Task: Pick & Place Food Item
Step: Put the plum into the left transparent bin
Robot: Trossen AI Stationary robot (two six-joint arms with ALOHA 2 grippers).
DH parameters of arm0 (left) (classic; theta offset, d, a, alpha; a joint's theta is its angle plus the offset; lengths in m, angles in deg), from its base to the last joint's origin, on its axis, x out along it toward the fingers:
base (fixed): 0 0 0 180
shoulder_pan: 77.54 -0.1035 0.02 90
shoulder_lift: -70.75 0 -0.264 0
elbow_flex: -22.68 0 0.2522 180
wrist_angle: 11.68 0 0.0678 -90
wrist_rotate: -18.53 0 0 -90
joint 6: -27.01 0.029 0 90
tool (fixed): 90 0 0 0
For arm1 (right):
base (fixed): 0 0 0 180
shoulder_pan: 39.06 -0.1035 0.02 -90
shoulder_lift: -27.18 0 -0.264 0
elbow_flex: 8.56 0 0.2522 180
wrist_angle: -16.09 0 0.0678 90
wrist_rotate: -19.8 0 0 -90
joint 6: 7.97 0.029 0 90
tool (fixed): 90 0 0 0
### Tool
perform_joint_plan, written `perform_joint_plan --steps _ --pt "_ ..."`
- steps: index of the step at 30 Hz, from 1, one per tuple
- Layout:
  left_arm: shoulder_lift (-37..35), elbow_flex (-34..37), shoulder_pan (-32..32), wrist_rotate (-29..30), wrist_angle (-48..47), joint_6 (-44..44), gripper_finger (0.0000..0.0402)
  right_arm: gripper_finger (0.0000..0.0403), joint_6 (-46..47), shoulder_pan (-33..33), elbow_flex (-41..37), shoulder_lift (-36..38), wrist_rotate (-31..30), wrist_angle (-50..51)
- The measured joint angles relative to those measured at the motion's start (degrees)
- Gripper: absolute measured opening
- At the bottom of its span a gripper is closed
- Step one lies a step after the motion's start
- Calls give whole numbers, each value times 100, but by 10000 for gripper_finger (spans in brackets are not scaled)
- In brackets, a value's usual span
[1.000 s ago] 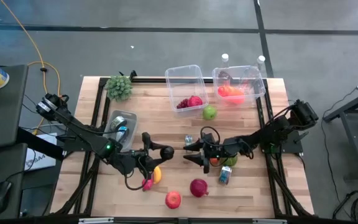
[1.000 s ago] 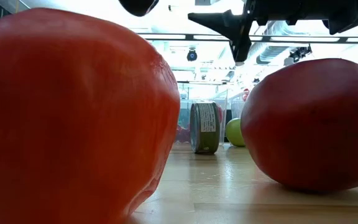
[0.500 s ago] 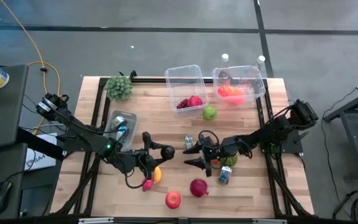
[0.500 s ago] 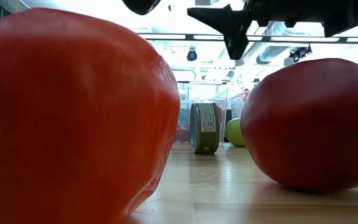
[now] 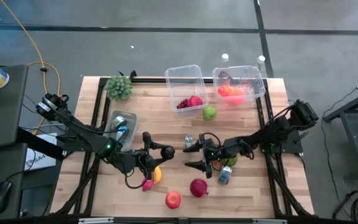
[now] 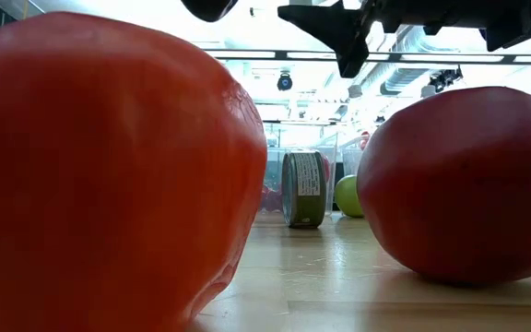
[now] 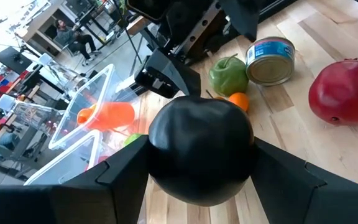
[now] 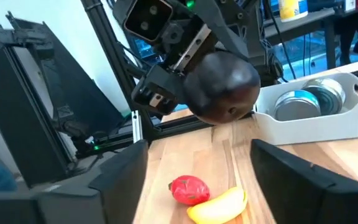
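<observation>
A dark, glossy round fruit hangs above the middle of the table, and my left gripper is shut on it. In the left wrist view the fruit fills the space between the fingers. My right gripper faces it from the table's right, a short gap away, open with nothing between its fingers. In the right wrist view the fruit shows ahead of that gripper, above the table. In the low view both grippers show only at the top edge. My left gripper pinches the dark fruit by two opposite sides, one finger on each. The fingers come nearly level from the table's left and point toward its right. The fruit is lifted clear of the table.
Near the front lie a banana, a pink fruit, a red apple, a pomegranate and a can. A small can stands mid-table. Two clear bins and a green apple stand farther back, a white tray at the left.
My right gripper has rolled about its own axis in place and spread its fingers wider. My left gripper and the dark fruit have kept still.
</observation>
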Motion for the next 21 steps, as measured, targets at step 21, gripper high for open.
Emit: perform_joint_plan --steps 21 --pt "-2 2 -23 -205 4 109 239 351 610 -37 0 0 -132 -4"
